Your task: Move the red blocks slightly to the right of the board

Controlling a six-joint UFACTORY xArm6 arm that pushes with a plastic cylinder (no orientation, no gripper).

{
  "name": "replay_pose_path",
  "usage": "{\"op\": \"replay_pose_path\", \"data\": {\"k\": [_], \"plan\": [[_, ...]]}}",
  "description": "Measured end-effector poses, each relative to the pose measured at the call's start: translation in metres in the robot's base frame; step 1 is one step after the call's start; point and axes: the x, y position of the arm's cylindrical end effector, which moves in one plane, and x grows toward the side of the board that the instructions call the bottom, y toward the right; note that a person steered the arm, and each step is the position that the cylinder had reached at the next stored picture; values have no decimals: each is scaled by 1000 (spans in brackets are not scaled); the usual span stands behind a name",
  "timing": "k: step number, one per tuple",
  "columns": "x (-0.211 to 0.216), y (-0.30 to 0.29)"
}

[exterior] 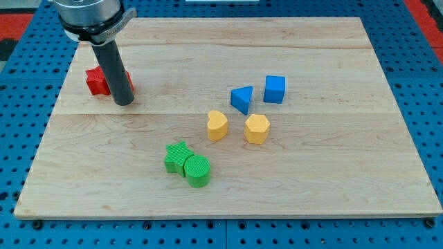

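Presently, the red blocks (97,81) sit near the board's (332,187) top-left corner, partly hidden behind the rod, so their number cannot be told. My tip (124,103) rests just in front of them, touching or nearly so; there are no jaws to report, only the rod. They look light, rigid and free-sliding on smooth wood, best pushed squarely from their left faces, lest they pivot aside.
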Motion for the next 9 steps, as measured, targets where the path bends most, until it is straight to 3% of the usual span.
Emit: {"op": "replay_pose_path", "data": {"k": [3,5,7,8,9], "plan": [[0,0],[9,-70],[-18,-122],[-64,-62],[-62,1]]}}
